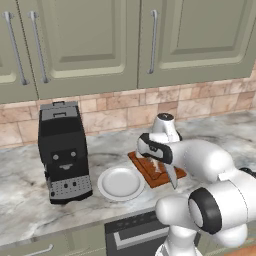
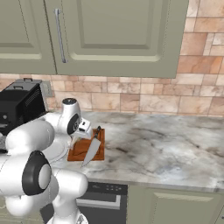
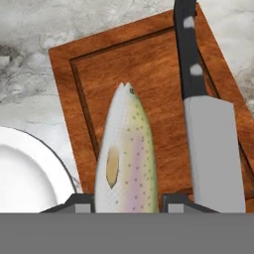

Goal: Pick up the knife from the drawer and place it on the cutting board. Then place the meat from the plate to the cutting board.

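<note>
The meat (image 3: 126, 154), gripped between the fingers (image 3: 81, 203), hangs over the cutting board (image 3: 149, 69) beside the knife (image 3: 208, 144); no writing is legible.

Reddish-brown cutting board (image 3: 144, 89) flat on the marble counter, grooved border near its edge. Knife (image 3: 206, 124) lying on the board along one side, black riveted handle toward the wall, grey blade reaching past the near edge. Fish-shaped meat (image 3: 126, 158), silvery with a greenish-pink speckled flank, over the board beside the knife. White round plate (image 3: 25, 178) just beside the board, bare.
</note>
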Tool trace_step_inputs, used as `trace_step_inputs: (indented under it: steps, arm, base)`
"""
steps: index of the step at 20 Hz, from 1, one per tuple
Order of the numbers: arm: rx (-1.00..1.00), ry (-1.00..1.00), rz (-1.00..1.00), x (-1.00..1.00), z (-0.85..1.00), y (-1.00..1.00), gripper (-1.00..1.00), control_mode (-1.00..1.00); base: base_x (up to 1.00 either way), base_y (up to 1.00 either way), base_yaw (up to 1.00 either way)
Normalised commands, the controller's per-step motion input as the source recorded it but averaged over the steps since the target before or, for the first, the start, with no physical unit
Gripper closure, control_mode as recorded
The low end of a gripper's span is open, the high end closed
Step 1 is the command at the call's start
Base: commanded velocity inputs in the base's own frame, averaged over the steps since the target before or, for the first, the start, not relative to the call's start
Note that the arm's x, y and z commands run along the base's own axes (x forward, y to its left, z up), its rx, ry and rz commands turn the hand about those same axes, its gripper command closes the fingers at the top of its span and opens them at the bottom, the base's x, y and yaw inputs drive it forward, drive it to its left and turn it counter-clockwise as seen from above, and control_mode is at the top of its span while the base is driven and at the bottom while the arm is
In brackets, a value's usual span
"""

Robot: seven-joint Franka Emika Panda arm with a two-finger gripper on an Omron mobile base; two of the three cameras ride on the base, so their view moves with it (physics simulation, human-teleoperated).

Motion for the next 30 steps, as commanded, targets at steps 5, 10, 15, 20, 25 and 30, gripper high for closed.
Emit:
trace_step_inputs:
  steps: [5, 10, 15, 20, 25, 30]
  arm:
    - [0.0, 0.01, 0.0, 0.36, -0.01, -0.14, 1.0, -1.0]
    - [0.0, 0.0, 0.0, 0.14, -0.1, 0.0, 1.0, -1.0]
    - [0.0, 0.02, 0.0, 0.0, -0.25, 0.0, 1.0, -1.0]
    - [0.0, 0.01, 0.0, 0.0, -0.19, 0.0, -1.0, -1.0]
    - [0.0, 0.0, 0.0, 0.0, 0.0, 0.0, -1.0, -1.0]
    - [0.0, 0.0, 0.0, 0.0, 0.08, 0.0, -1.0, -1.0]
  base:
    - [0.0, 0.0, 0.0]
    - [0.0, 0.0, 0.0]
    - [0.0, 0.0, 0.0]
    - [0.0, 0.0, 0.0]
    - [0.0, 0.0, 0.0]
    - [0.0, 0.0, 0.0]
